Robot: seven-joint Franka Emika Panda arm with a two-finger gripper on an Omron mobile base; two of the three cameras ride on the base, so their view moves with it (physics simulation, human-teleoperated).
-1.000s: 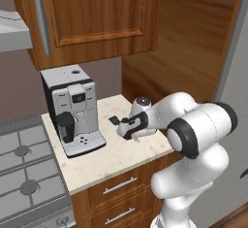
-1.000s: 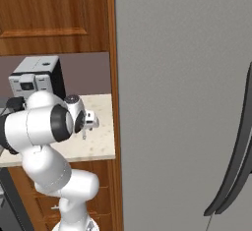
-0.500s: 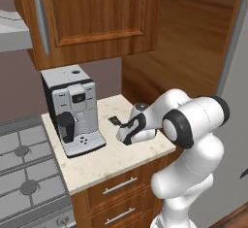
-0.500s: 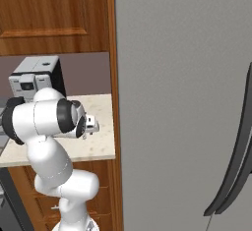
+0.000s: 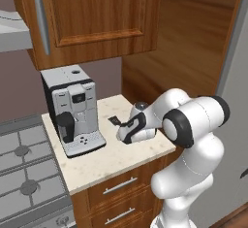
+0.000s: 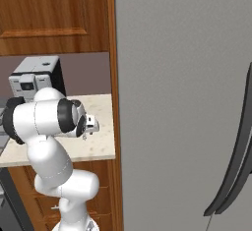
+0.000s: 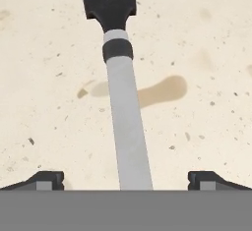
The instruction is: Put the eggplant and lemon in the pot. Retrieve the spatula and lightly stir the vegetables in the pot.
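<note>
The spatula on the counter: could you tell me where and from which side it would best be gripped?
Grip the spatula on its thin grey handle, from straight above. It lies flat on the counter, and the handle runs between the open gripper tips, narrow enough for them to close across; the black slotted blade is broader.

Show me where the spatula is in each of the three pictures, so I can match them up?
Left base view: the spatula lies on the beige counter, its black blade poking out left of the robot's hand, right of the coffee machine.
Right base view: I cannot make it out; the arm stands in front of that spot.
Hand view: its grey handle runs up the middle, between the open tool's tips.
Shared landmark: the speckled counter.
</note>
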